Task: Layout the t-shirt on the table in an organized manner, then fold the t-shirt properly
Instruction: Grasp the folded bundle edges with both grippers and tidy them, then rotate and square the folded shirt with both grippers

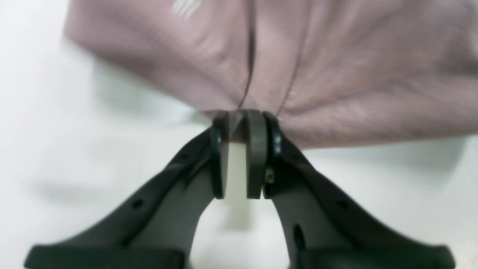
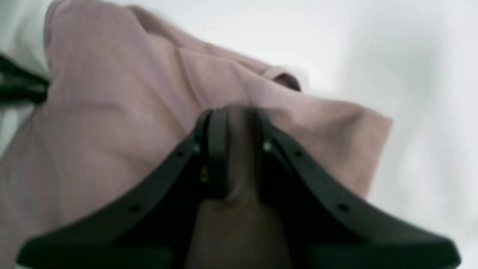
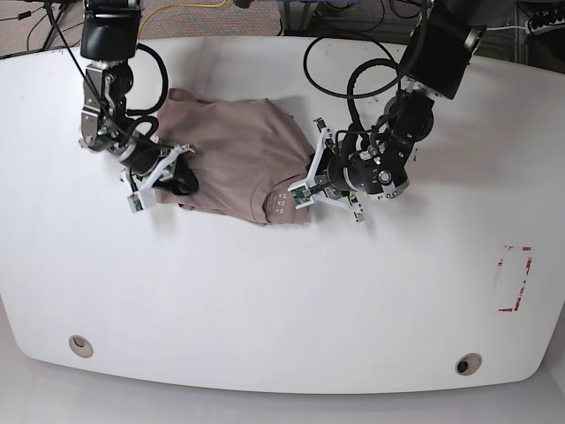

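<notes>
Nearest the front edge of the table (image 3: 265, 336), I found a broad band of bare white surface running the full width, with two round grommet holes, one toward each front corner: the first grommet hole (image 3: 80, 344) and the second grommet hole (image 3: 468, 363). One red-and-white tape rectangle (image 3: 515, 279) lay near the table's side edge, well apart from the cloth. Open room for moving was ample in front and to that side.

Farther back, one t-shirt (image 3: 231, 152) lay bunched in the rear half of the table, between my two arms. It was a dusty mauve-brown, soft and creased, not spread flat; folds ran across it and one edge had curled over near its front.

My left gripper (image 1: 242, 127) was closed narrowly on a pinch of the t-shirt (image 1: 336, 74), with pleats fanning out from the fingers (image 1: 257, 149) and white table showing below the cloth. In the base view this gripper (image 3: 305, 188) sat at the shirt's edge.

My right gripper (image 2: 239, 123) was likewise clamped on a fold of the t-shirt (image 2: 112, 112), the cloth passing between the jaws and draping beneath them. In the base view it (image 3: 168, 172) held the opposite edge.

At the far rim, several cables (image 3: 353, 26) lay beyond the table; I could not count them.
</notes>
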`<state>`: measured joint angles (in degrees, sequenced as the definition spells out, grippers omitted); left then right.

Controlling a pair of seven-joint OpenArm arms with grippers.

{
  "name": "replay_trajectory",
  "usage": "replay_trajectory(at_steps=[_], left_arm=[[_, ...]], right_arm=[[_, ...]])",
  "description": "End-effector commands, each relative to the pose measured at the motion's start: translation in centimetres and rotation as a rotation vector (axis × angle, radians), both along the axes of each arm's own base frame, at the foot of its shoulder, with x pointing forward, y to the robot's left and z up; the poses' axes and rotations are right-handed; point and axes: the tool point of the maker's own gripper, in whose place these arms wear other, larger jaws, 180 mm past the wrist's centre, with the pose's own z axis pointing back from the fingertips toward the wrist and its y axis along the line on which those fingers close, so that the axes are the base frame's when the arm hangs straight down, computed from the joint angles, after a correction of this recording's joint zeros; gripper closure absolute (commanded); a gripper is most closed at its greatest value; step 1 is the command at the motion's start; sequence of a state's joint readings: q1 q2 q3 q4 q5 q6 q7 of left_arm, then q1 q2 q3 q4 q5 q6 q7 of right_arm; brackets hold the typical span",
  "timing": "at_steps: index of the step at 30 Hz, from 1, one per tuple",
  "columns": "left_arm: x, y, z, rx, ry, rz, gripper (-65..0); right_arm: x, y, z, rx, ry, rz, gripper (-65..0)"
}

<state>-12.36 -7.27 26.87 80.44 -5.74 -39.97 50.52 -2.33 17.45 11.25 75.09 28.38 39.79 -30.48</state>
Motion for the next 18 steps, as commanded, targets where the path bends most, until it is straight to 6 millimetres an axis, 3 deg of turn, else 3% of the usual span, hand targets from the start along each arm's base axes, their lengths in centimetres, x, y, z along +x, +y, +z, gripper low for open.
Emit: replay_trajectory(at_steps=[1, 5, 9, 13, 18], left_arm=[[1.5, 1.0, -0.6, 0.030, 0.005, 0.015, -6.4], [3.2, 1.5, -1.0, 0.033, 0.010, 0.021, -6.4], [5.8, 1.9, 0.3, 0.034, -0.025, 0.031, -6.4], [8.8, 1.7, 3.4, 0.027, -0.105, 0.031, -6.4], [11.2, 1.6, 7.5, 0.036, -0.215, 0.020, -6.4]], right_arm=[[-0.8, -0.4, 1.4, -0.027, -0.040, 0.012, -10.8], [-2.4, 0.5, 2.4, -0.039, -0.066, 0.041, -10.8], [-3.3, 2.4, 4.0, -0.029, -0.111, 0.066, -10.8], [-3.3, 3.4, 5.9, -0.061, -0.143, 0.110, -10.8], [-3.1, 4.1, 8.1, -0.119, -0.183, 0.159, -10.8]])
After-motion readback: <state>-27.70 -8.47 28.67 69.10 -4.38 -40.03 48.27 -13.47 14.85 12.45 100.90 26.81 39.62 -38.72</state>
